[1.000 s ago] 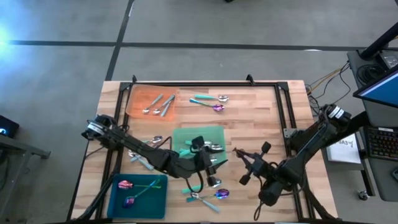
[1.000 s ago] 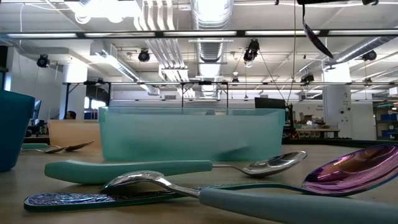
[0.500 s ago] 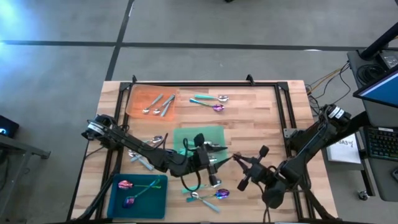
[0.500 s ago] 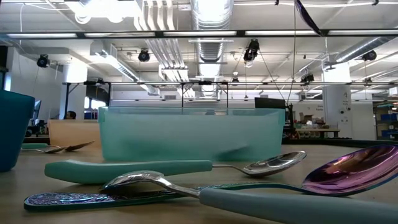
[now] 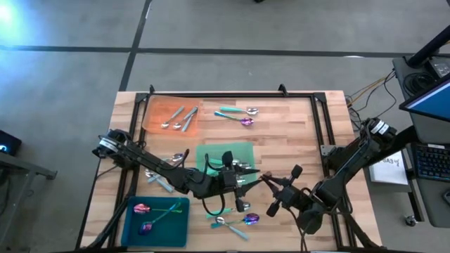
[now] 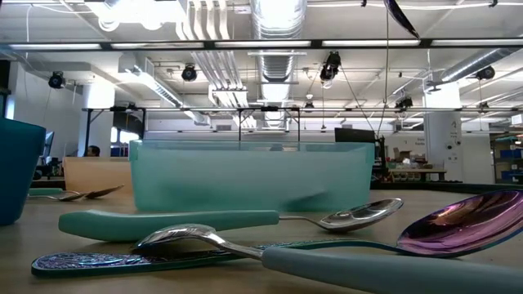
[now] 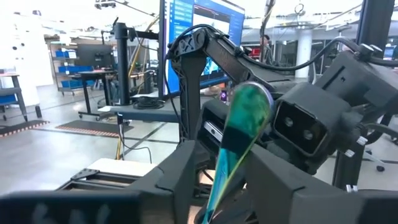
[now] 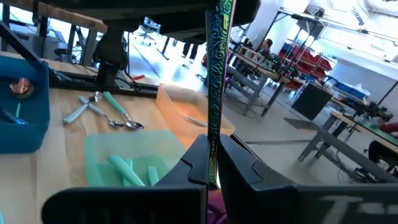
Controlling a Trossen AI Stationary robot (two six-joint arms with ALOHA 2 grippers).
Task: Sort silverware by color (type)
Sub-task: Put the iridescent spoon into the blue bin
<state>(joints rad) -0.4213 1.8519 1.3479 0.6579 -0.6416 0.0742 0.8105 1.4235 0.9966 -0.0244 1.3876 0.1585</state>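
An iridescent spoon [image 7: 247, 112] with a patterned teal handle [image 8: 215, 68] hangs in the air between my two grippers, above the table's near middle. My left gripper [image 5: 242, 177] and my right gripper [image 5: 268, 184] face each other and only the right one is shut on it. In the low view only the spoon's dark tip [image 6: 402, 13] shows at the top edge. More silverware lies flat: silver pieces on the orange mat [image 5: 156, 112], teal-handled ones on the green mat [image 5: 211, 153], purple-headed ones in the teal tray [image 5: 133, 218]. My left gripper is still closing its two fingers on the spoon's handle [image 7: 216, 190]. The handle's end stands up before the fingertips and the bowl hangs below. The spoon is lifted clear of the table. My right gripper pinches the thin patterned handle [image 8: 214, 146] between its two fingers [image 8: 198, 163], which lie across it. The handle runs on from there to the left gripper. Nothing of the spoon rests on the table.
Loose spoons lie near the far edge [image 5: 237, 114], left of the green mat [image 5: 163, 171] and at the near edge [image 5: 234, 221]. In the low view a teal container [image 6: 253, 175] stands behind spoons [image 6: 229, 220]. A black frame [image 5: 211, 93] rims the table.
My right gripper has moved toward the table's left, up to the left gripper. My left gripper has shifted slightly right. The spoon has risen: in the low view it hung further into the picture a second ago, and now only its tip shows.
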